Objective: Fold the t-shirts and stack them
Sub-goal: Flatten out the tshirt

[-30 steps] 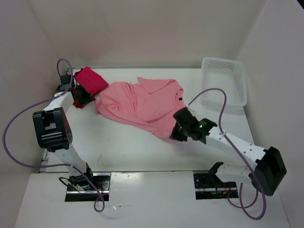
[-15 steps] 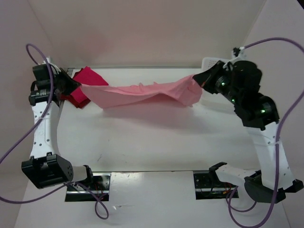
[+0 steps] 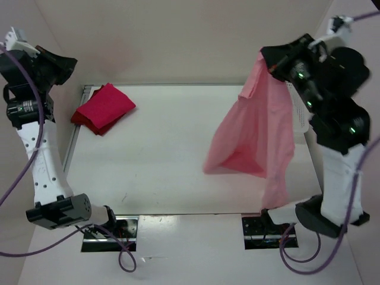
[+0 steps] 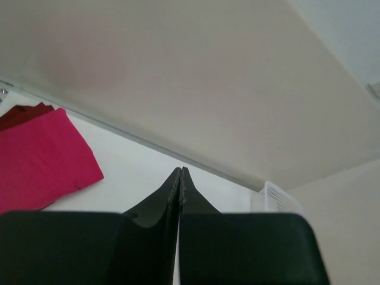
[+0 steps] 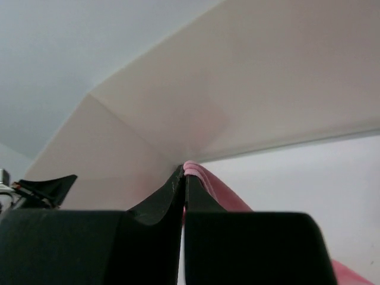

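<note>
The light salmon pink t-shirt hangs in the air on the right, bunched at its top in my right gripper, which is shut on it high above the table. In the right wrist view pink cloth shows between and beside the closed fingertips of the right gripper. My left gripper is raised at the far left, shut, with nothing in it. A folded crimson-pink t-shirt lies at the table's back left on a dark red t-shirt.
The white perforated basket stands at the back right, mostly hidden behind the hanging shirt and the right arm in the top view. Purple cables loop from both arms. The white table is walled at the back and both sides.
The shirt was stretched between both grippers; the left gripper has let go, and the shirt now hangs from the right gripper alone. Both arms have risen higher.
</note>
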